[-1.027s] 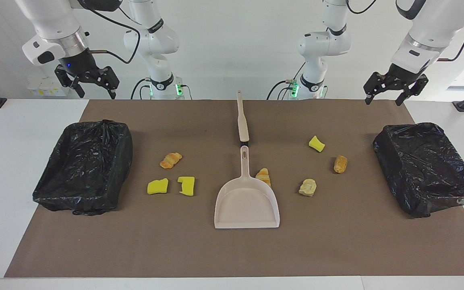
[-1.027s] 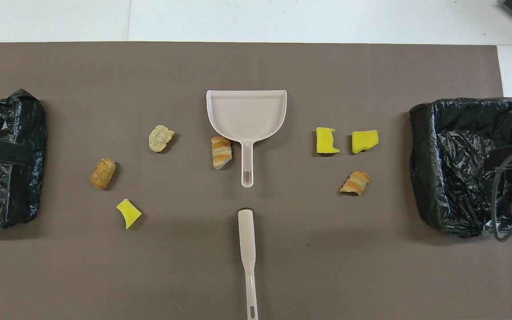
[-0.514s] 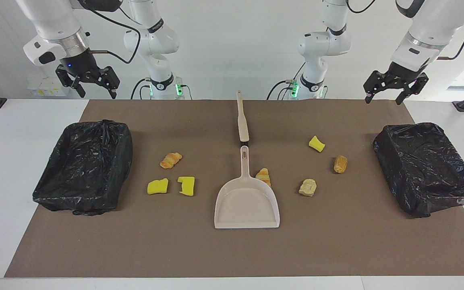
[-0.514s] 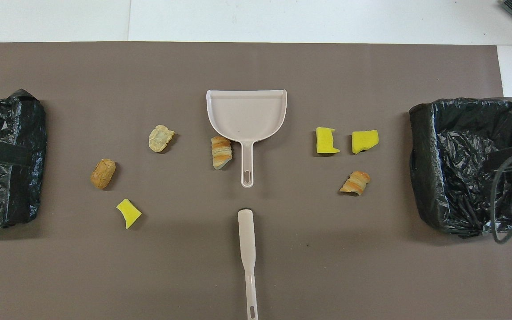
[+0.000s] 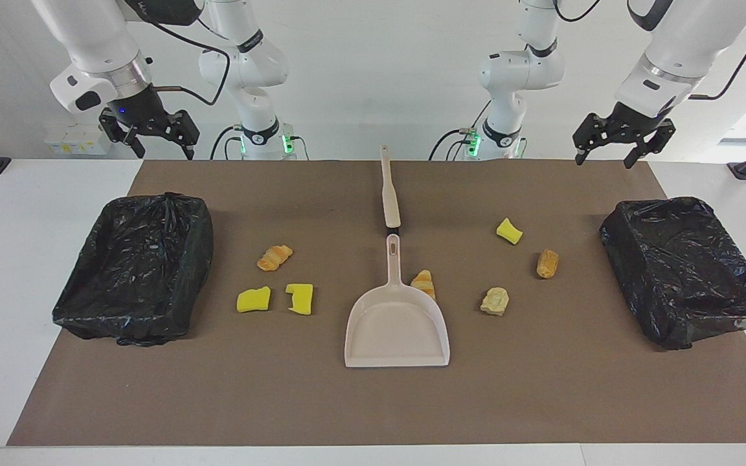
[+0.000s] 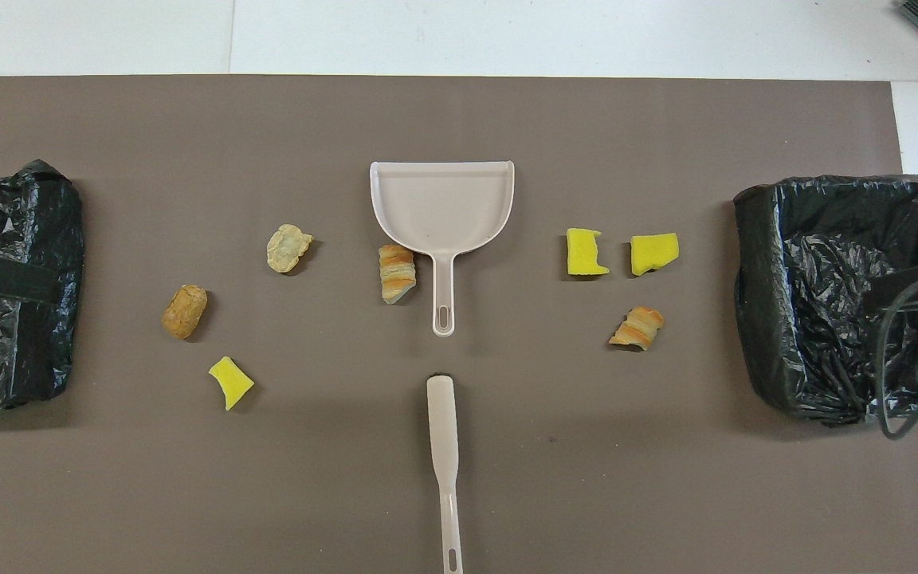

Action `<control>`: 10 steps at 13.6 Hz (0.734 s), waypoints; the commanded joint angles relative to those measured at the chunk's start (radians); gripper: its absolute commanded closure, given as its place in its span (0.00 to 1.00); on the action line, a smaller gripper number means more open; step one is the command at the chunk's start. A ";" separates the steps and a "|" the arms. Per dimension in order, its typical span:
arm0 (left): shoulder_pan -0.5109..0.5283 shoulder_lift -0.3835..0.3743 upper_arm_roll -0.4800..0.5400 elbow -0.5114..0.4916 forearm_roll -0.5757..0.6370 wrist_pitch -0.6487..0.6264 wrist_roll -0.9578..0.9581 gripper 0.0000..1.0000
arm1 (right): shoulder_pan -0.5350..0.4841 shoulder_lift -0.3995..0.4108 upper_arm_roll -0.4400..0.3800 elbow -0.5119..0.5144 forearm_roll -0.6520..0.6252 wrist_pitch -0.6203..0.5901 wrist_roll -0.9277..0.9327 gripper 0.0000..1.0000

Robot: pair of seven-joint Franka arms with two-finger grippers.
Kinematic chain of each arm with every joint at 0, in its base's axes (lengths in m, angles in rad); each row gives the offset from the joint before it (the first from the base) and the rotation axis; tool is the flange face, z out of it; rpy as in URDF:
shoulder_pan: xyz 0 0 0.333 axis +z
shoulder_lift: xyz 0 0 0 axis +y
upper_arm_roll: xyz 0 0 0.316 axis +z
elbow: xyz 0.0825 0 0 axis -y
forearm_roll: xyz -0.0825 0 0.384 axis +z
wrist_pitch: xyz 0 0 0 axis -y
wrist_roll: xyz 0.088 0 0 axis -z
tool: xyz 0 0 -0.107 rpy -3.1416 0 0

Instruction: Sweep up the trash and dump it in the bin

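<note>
Both arms have drifted a little toward the table's middle over the last second, nothing else has moved; left gripper (image 5: 611, 144) hangs high above the table, near the bin (image 5: 684, 268) at its end, fingers spread, holding nothing; right gripper (image 5: 153, 134) likewise up over its own end, near the other bin (image 5: 136, 268), fingers spread and empty. I read this as the very start: approach only, no tool taken, no piece swept.

Trash all still on the brown mat (image 6: 459, 494): two yellow sponge chunks (image 6: 620, 252) and a pastry (image 6: 636, 327) toward the right arm's end; one pastry (image 6: 396, 273) touching the dustpan (image 6: 443, 203) beside its handle; a pale lump (image 6: 288, 246), a brown pastry (image 6: 185, 310) and a yellow chunk (image 6: 230, 381) toward the left arm's end.

Brush (image 6: 443, 446) lies in line with the dustpan handle, nearer to the robots, apart from it. Nothing blocks either tool; the pastry against the pan may get knocked when the pan is lifted.
</note>
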 commanded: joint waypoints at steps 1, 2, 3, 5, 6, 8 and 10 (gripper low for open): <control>-0.041 -0.012 0.010 -0.060 -0.039 0.023 -0.005 0.00 | 0.027 0.012 0.008 0.012 -0.012 -0.003 0.018 0.00; -0.064 -0.014 0.010 -0.083 -0.051 0.043 -0.013 0.00 | 0.052 0.050 0.008 0.038 -0.001 0.003 0.060 0.00; -0.087 -0.015 0.010 -0.112 -0.057 0.070 -0.048 0.00 | 0.082 0.093 0.008 0.068 -0.001 0.003 0.109 0.00; -0.159 -0.035 0.010 -0.205 -0.060 0.171 -0.135 0.00 | 0.141 0.199 0.008 0.136 -0.001 0.005 0.154 0.00; -0.182 -0.049 0.010 -0.253 -0.060 0.225 -0.169 0.00 | 0.160 0.255 0.008 0.177 0.008 0.014 0.197 0.00; -0.233 -0.061 0.010 -0.316 -0.062 0.276 -0.217 0.00 | 0.220 0.380 0.008 0.274 0.008 0.022 0.251 0.00; -0.296 -0.079 0.010 -0.370 -0.062 0.311 -0.237 0.00 | 0.267 0.463 0.010 0.311 0.011 0.095 0.370 0.00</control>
